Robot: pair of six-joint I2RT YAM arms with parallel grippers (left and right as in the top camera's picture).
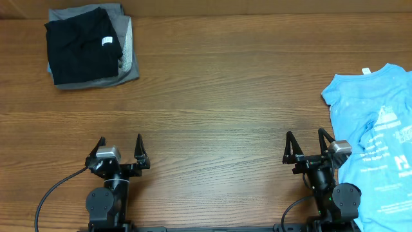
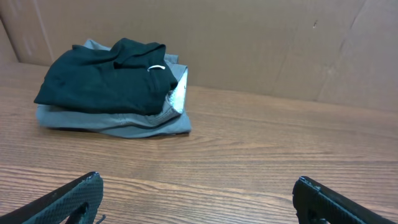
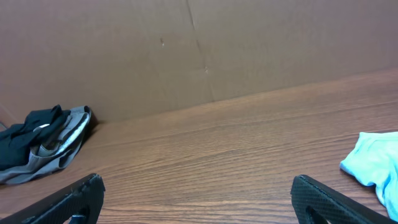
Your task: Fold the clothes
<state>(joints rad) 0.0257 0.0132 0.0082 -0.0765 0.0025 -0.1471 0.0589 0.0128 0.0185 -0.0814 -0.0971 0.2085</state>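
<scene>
Both arms sit at the near edge of the wooden surface (image 1: 219, 96) as I watch from the remote station. The left gripper (image 1: 120, 139) has its fingers spread wide with nothing between them, and the right gripper (image 1: 305, 134) stands just as wide and just as empty. Neither touches any cloth.

Just beside the right arm, on its outer side, the light-blue T-shirt (image 1: 376, 109) lies loose and rumpled. It carries white print, and part of it runs off the right edge of my overhead view. In the right wrist view only a pale blue corner of it shows at the lower right.

Well apart from both arms, at the far left corner, the black garment (image 1: 80, 44) rests folded on top of the grey garment (image 1: 132, 69), whose edges show beneath and to the right of it. A small white tag shows on the black cloth. A cardboard wall (image 2: 249, 43) rises behind the stack along the far side.
</scene>
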